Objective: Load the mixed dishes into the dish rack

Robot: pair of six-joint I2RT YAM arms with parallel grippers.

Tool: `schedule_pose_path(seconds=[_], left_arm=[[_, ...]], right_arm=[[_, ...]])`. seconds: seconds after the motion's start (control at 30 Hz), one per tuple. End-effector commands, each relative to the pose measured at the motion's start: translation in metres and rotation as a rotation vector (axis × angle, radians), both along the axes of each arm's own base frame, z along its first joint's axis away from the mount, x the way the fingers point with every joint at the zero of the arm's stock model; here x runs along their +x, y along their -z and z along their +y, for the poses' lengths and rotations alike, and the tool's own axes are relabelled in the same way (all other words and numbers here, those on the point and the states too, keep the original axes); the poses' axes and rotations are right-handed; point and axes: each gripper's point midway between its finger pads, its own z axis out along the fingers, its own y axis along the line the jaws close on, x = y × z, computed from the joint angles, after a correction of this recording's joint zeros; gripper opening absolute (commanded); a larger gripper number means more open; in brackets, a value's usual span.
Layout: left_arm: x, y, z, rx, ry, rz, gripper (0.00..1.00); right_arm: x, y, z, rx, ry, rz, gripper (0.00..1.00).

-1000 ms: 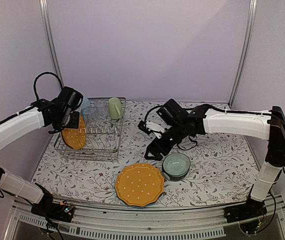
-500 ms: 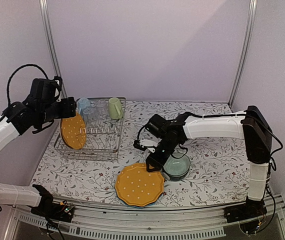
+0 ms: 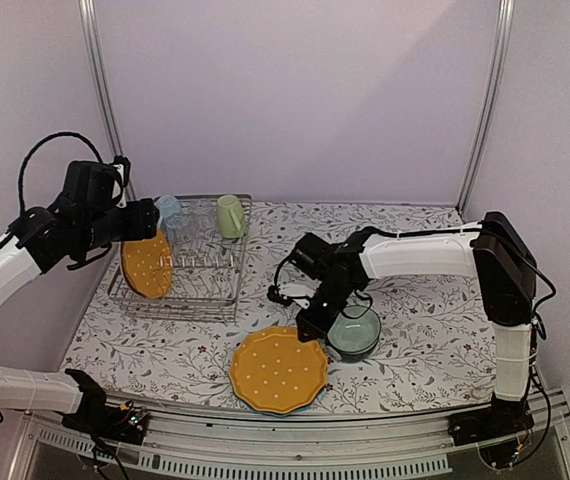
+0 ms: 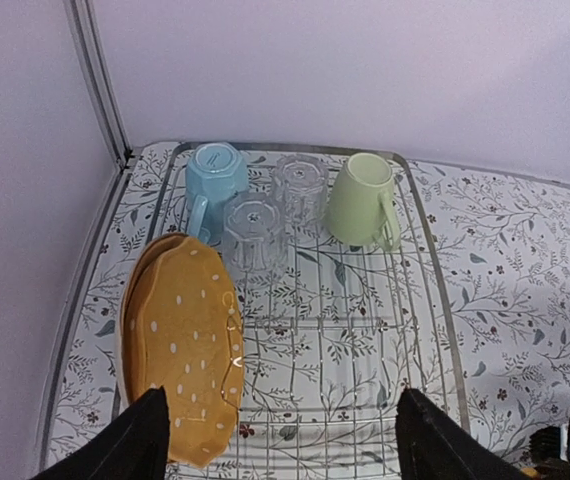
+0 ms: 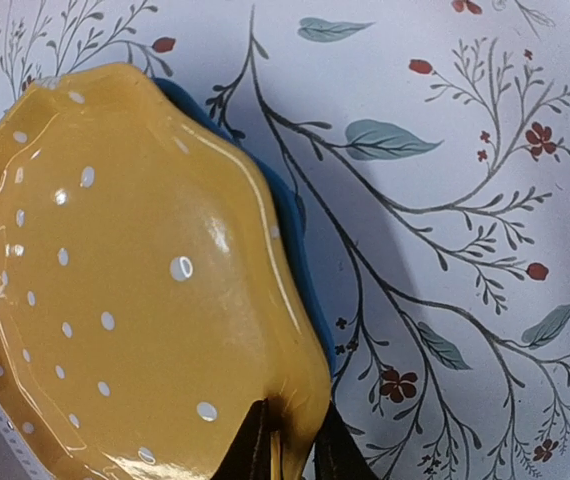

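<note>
A yellow dotted plate (image 3: 278, 368) lies on the table near the front, stacked on a blue plate whose edge (image 5: 295, 225) shows beneath it. My right gripper (image 3: 309, 324) is shut on the yellow plate's (image 5: 135, 290) right rim, which sits between its fingertips (image 5: 255, 448). A teal bowl (image 3: 353, 331) sits just right of that gripper. The dish rack (image 3: 203, 285) holds an upright yellow dotted plate (image 4: 185, 345), a light blue mug (image 4: 215, 175), two clear glasses (image 4: 253, 230) and a pale green mug (image 4: 365, 200). My left gripper (image 4: 285, 450) hangs open and empty above the rack.
The floral mat (image 3: 425, 300) covers the table. A metal post (image 3: 100, 90) stands by the rack's back left corner, with walls close behind and to the left. The right arm's cable (image 3: 290, 265) loops between rack and bowl.
The right gripper dropped toward the front plate and closed on its rim. The left gripper rose back from the racked plate, then held still.
</note>
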Motion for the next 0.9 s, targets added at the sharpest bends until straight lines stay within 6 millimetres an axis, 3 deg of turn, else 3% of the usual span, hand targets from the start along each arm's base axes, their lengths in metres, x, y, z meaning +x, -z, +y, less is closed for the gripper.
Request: schedule_pose_path(seconds=[0.0,0.03,0.47,0.77,0.87], left_arm=[[0.001,0.008,-0.005,0.023,0.021,0.012,0.78],[0.001,0.009,-0.005,0.026,0.021,0.012,0.78],[-0.001,0.019,-0.01,0.05,0.055,0.023,0.78],[-0.014,0.021,-0.056,-0.122,0.284,-0.006,0.81],[-0.021,0.017,-0.07,-0.189,0.345,-0.027,0.88]], right_arm=[[-0.006,-0.002,0.009,0.016,-0.021,0.03,0.05],[-0.005,-0.004,0.01,0.019,-0.019,0.027,0.0],[0.012,-0.044,0.025,0.103,0.013,-0.032,0.0],[0.027,-0.103,0.028,0.274,0.04,-0.03,0.0],[0.031,-0.125,0.022,0.326,0.048,-0.04,0.0]])
